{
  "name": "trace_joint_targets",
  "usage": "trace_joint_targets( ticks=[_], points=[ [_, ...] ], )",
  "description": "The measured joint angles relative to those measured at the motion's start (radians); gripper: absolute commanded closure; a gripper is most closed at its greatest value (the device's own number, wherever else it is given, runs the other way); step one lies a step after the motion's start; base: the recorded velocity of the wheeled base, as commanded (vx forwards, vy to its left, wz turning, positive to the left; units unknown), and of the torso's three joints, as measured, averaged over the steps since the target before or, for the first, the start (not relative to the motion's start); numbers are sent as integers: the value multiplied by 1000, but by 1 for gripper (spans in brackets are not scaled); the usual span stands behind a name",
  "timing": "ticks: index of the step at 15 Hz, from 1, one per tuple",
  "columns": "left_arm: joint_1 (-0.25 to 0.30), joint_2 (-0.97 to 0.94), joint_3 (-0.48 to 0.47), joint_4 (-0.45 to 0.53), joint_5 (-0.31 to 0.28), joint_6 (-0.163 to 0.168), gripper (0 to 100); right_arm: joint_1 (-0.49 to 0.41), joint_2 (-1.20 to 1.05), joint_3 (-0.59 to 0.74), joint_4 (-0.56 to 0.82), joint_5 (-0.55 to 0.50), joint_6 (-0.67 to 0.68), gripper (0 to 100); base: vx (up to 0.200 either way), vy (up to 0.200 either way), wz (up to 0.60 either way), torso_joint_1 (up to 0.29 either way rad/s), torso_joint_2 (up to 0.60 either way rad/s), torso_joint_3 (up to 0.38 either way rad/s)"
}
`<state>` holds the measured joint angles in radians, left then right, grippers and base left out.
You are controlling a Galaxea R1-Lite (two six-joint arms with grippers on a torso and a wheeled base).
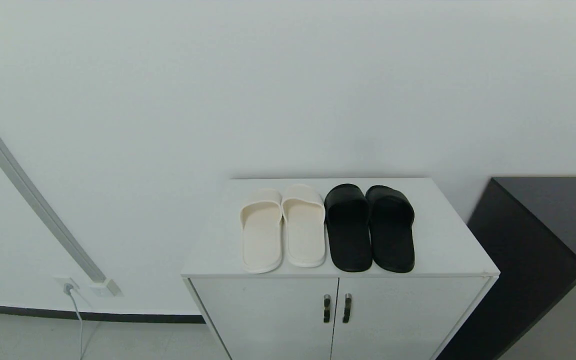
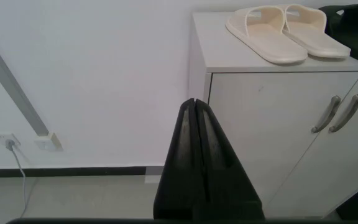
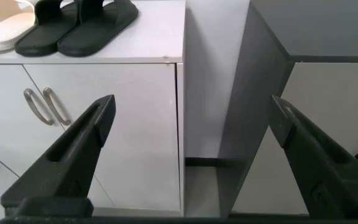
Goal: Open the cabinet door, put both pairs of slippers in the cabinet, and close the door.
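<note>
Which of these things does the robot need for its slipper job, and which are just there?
For the job: white slippers, black slippers, white cabinet, its door handles.
Just there: dark cabinet, wall socket with cable, grey wall rail.

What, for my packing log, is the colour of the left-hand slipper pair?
Cream-white; that slipper pair shows best in the head view.

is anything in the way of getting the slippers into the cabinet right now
Yes: both cabinet doors are shut, handles side by side at the middle. The white slippers and black slippers lie on the cabinet top, so the shut doors stand between them and the inside. Nothing else visible blocks them.
</note>
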<state>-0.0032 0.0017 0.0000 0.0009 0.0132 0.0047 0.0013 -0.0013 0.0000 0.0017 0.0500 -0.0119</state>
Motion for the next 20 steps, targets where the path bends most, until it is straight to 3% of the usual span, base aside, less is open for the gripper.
trace_joint_targets(
  ticks=[8, 11, 13, 16, 20],
  points=[
    [0, 0, 0, 0, 2, 1, 100, -1, 0, -3, -25, -55, -12, 0, 0, 0, 0, 0, 0, 0],
    [0, 0, 0, 0, 1, 0, 100, 10, 34, -122, -9, -28, 56, 0, 0, 0, 0, 0, 0, 0],
    [0, 0, 0, -1, 1, 0, 100, 19, 128, -168, 29, 54, 56, 0, 0, 0, 0, 0, 0, 0],
    [0, 0, 0, -1, 0, 1, 100, 28, 330, -190, -53, 148, 43, 0, 0, 0, 0, 0, 0, 0],
    [0, 0, 0, 0, 0, 3, 100, 141, 644, -268, -189, 139, 41, 0, 0, 0, 0, 0, 0, 0]
  ],
)
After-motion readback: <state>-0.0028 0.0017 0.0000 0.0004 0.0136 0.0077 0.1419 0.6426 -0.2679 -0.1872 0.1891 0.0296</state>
